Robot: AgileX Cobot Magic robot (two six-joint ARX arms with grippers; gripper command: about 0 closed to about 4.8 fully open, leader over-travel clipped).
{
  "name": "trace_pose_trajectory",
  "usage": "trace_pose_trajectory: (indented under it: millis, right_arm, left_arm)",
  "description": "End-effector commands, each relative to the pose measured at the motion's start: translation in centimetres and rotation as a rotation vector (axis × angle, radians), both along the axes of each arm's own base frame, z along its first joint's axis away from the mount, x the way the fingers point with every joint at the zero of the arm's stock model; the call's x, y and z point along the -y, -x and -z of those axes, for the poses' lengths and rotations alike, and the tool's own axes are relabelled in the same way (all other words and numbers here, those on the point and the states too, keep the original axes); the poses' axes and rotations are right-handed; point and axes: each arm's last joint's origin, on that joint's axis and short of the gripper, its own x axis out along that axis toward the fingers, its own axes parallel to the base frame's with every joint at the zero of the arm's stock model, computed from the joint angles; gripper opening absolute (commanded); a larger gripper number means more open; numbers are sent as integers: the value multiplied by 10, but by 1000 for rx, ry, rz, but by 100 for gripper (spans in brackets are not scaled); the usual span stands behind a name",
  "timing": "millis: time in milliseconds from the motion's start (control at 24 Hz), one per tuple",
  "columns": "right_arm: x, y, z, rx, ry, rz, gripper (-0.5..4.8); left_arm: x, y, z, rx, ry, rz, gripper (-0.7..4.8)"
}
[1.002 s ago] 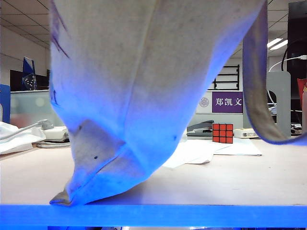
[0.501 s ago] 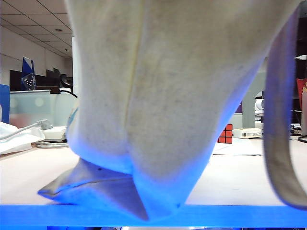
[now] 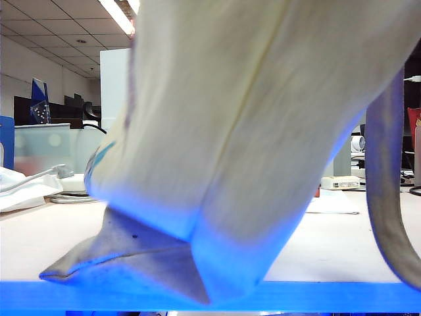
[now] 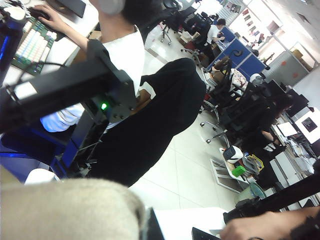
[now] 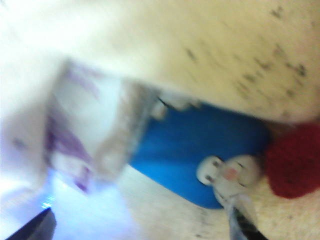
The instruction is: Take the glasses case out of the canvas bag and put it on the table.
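Lying blurred inside the canvas bag (image 3: 263, 131), the glasses case (image 5: 200, 150) showed blue in the right wrist view, a red object (image 5: 295, 165) beside it. The bag filled the exterior view, its lower corner resting near the surface (image 3: 39, 243) front edge, hiding both arms. The left end effector was clenched, seemingly on bag cloth; the right end effector stood released, its fingertips visible in the right wrist view.

No text, label, brand or number can be read anywhere. The canvas bag (image 3: 263, 131) shows only a sliver of coloured print at its edge in the exterior view, with no legible letters. In the blurred right wrist view the blue glasses case (image 5: 200, 150) bears a whitish mark, perhaps a small figure rather than lettering, and the purple smears on the crumpled wrapper (image 5: 75, 145) cannot be made out.
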Motion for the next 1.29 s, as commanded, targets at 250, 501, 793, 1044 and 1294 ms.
trace_pose_trajectory:
  millis: [250,501,793,1044,1294]
  right_arm:
    - [8,-18,-6,96,-187,-357,479]
    - [5,-21,10,45,-235,-399,463]
    - [-11,-10,55,37,-240,-420,479]
    - [-20,-22,81,26,-216,-249,479]
    - [-24,-19,106,-70,-143,-170,479]
  left_arm:
    - [5,-4,0,-6,-1,30,-5]
    - [11,-9,-1,-32,12,42,-5]
    - [12,-10,-4,-40,27,38,-5]
    - [13,-11,-4,-42,31,34,-5]
    - [21,-18,-2,-54,17,39,-5]
